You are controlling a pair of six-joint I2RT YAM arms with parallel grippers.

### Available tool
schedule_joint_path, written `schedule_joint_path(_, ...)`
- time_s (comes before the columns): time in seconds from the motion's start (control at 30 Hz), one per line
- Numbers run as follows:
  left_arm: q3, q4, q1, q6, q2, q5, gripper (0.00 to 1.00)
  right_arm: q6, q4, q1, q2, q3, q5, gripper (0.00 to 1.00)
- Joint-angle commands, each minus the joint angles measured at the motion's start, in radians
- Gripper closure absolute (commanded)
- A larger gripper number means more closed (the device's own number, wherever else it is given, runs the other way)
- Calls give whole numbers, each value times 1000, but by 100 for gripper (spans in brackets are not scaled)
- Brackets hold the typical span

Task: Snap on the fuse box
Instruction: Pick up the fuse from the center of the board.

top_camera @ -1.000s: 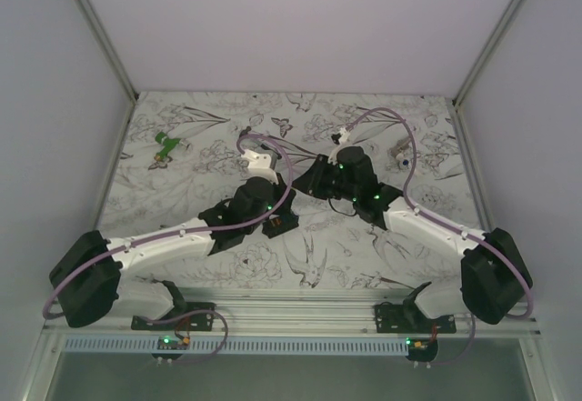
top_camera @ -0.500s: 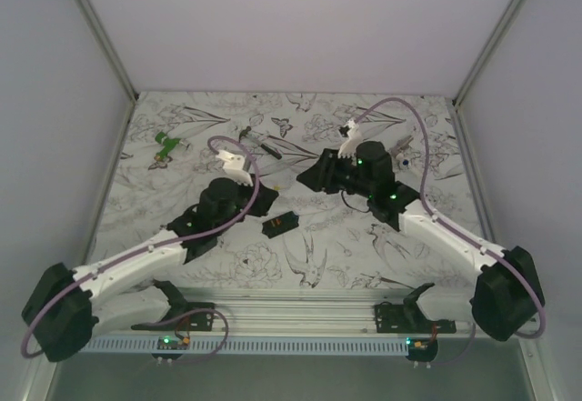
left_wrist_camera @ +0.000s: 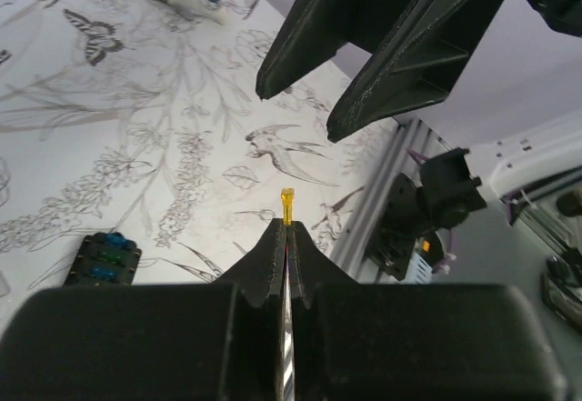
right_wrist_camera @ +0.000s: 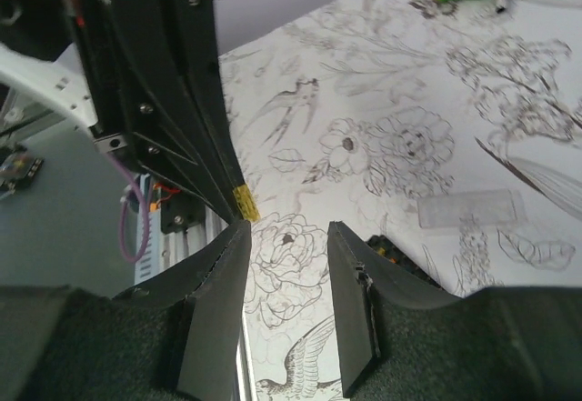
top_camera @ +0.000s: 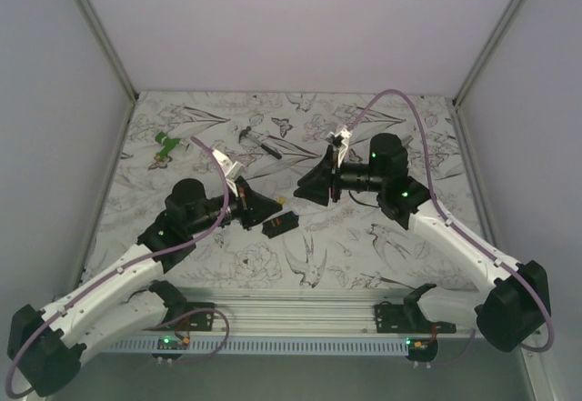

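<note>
At the far left of the table lies a small green piece, well apart from the work. Next comes the left gripper, its 2 fingers pressed together on a small yellow piece, thin and upright like a blade, held above the surface.

The fuse box lies flat on the table near the middle, just below the line between the 2 grippers and touching neither. The left wrist view shows blue and green inserts in its top face.

It looks like rigid moulded plastic, light enough to skid on the printed cover if pushed from 1 side only. The best hold is probably across its 2 long walls, low down, keeping clear of the inserts and any thin latching tabs, which could bend or crack. Any pressing force should come straight down while the box is braced.

A clear flat strip lies just beside it; whether this is its cover, I cannot tell.

To the right, the right gripper hangs with fingers apart, empty, facing the left one.
</note>
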Motion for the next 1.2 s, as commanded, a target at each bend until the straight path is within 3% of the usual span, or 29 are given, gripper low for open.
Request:
schedule_joint_path(0.0, 42, -11, 1, 24, -9, 144, 100, -99, 10, 29, -19, 53, -157, 55)
schedule_joint_path(0.33, 59, -10, -36, 36, -22, 149, 100, -134, -4, 76, 7, 80, -247, 59)
schedule_joint_path(0.8, 62, -11, -71, 51, -49, 115, 100, -190, -102, 94, 47, 109, -256, 63)
schedule_joint_path(1.0, 62, -11, -74, 51, -45, 111, 100, -195, -107, 98, 43, 112, -258, 69)
schedule_joint_path(1.17, 63, -11, -75, 50, -37, 108, 100, -194, -106, 101, 42, 117, -268, 80)
